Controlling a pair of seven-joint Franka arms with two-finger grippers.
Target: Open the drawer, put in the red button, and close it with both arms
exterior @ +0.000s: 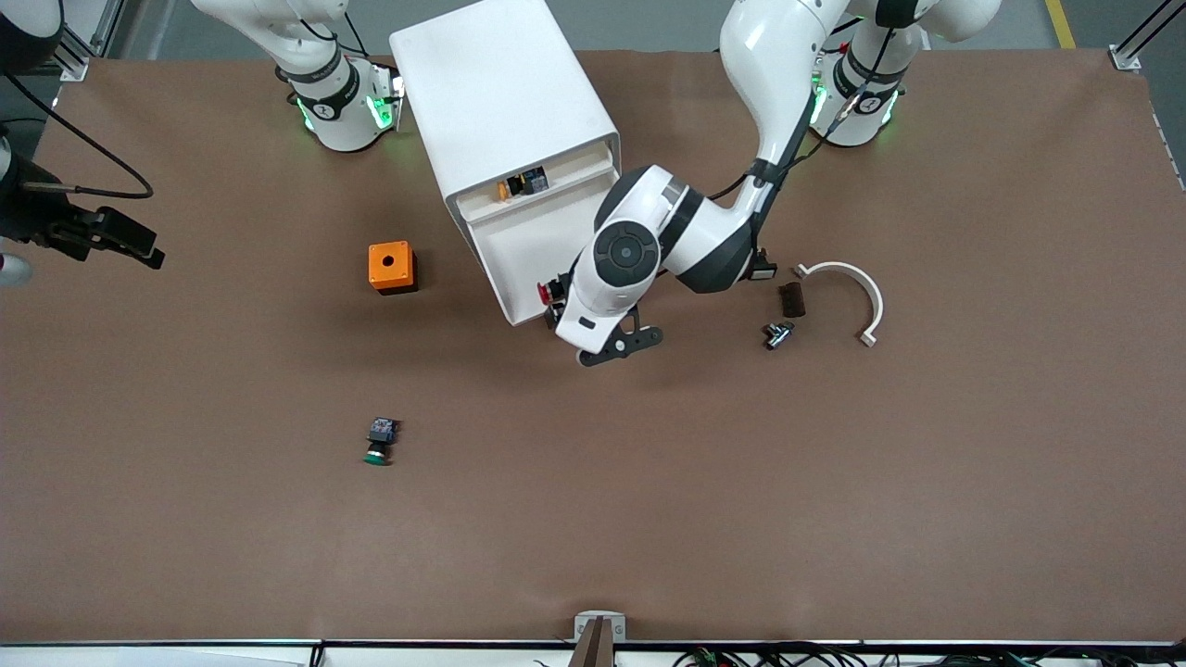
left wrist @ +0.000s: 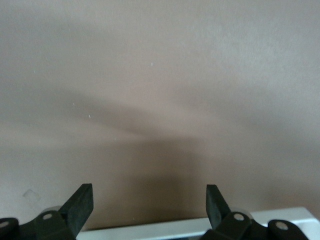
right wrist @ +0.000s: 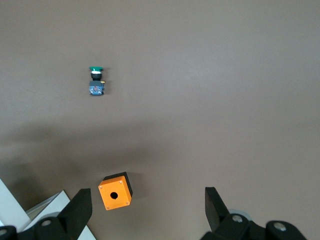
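White cabinet [exterior: 505, 111] has its drawer [exterior: 519, 245] pulled out, so the opening step looks done. Red button [exterior: 546, 293] sits at the drawer's front corner, the one nearest the front camera, right beside the left gripper [exterior: 561, 315]. I can't tell whether it's resting on the drawer floor or on the rim.

Left gripper's fingers are spread wide with nothing between them; its wrist view shows only bare brown table [exterior: 834, 509] and the drawer's white front edge [left wrist: 200, 226]. My read: the drop-in is just finished or finishing.

Right gripper [right wrist: 145, 210] is also spread and empty, up in the air over the orange box [exterior: 391, 267]. In the front view that arm shows its base at the top and its gripper at the left edge, so it seems to be waiting.

Next move: clear the left gripper off the drawer, check the button is fully inside, then bring both arms to the drawer front and push straight in.

Green button [exterior: 379, 443] untouched, nearer the front camera. A small yellow-and-black part [exterior: 522, 182] sits deeper in the drawer.

No readable labels or brand marks anywhere.
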